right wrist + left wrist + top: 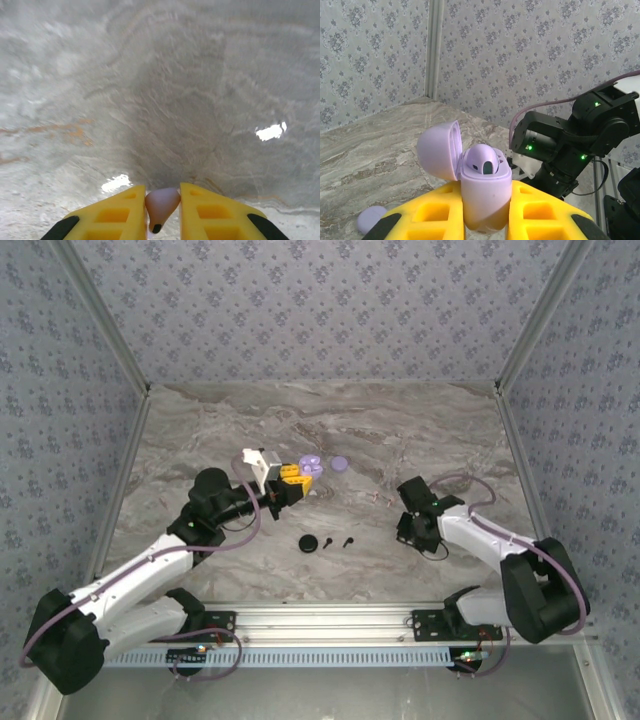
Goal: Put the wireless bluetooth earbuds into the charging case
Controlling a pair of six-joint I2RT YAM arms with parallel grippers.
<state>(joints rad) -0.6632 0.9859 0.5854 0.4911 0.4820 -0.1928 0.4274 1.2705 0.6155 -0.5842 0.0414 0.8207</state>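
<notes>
Earbud (161,202) (pale pink) pinched between right fingers (212,214).

A lilac glossy plastic charging case (485,190) stands upright, its domed lid (437,150) swung open to the left. It is clamped between the yellow fingers of the left pincer (485,206), with one lilac earbud (482,162) seated in its well. A pale pink stemmed earbud (162,202), dark tip pointing down, is pinched in the right pincer (162,212). Two tiny black stemmed earbuds, one (326,543) near the other (348,541), lie on the marble table (400,430) beside a round black case (307,543).
</notes>
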